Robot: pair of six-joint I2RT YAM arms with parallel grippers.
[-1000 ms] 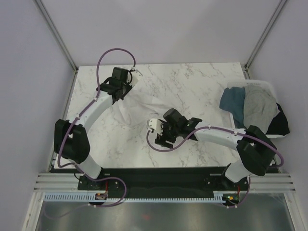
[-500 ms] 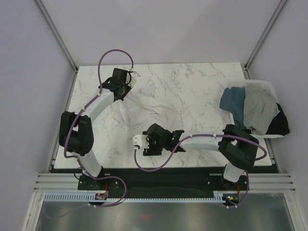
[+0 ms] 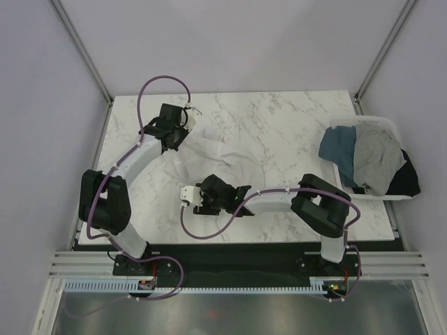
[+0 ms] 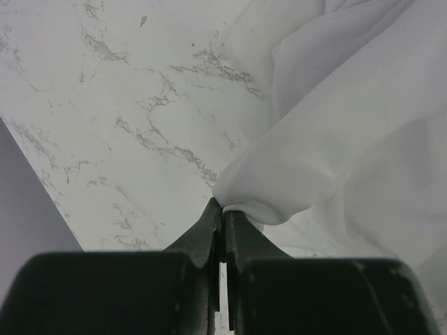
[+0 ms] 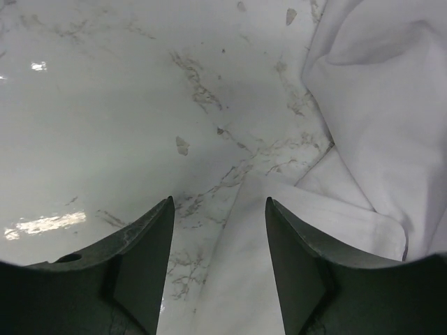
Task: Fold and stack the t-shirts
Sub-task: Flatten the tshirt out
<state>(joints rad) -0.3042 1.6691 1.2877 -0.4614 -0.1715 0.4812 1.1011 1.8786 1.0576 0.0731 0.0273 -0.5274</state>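
A white t-shirt (image 3: pixel 223 157) lies crumpled on the marble table (image 3: pixel 293 118), left of the middle. My left gripper (image 3: pixel 179 135) is at its far left edge, and in the left wrist view this gripper (image 4: pixel 223 208) is shut on a raised fold of the white cloth (image 4: pixel 335 118). My right gripper (image 3: pixel 202 198) hovers low at the shirt's near left corner. In the right wrist view it (image 5: pixel 219 204) stands open with a flat corner of the white shirt (image 5: pixel 363 105) lying between its fingers (image 5: pixel 143 258), untouched. Teal (image 3: pixel 339 145), light grey (image 3: pixel 376 155) and black (image 3: pixel 406 180) t-shirts are heaped at the right.
The heaped shirts sit in a white plastic bin (image 3: pixel 380 120) at the table's right edge. Purple cables loop off both arms. Metal frame posts stand at the back corners, and walls close in on both sides.
My right arm has swept left along the shirt's near side to its left corner, its jaws narrowing somewhat. The left gripper kept its hold and shifted only slightly.
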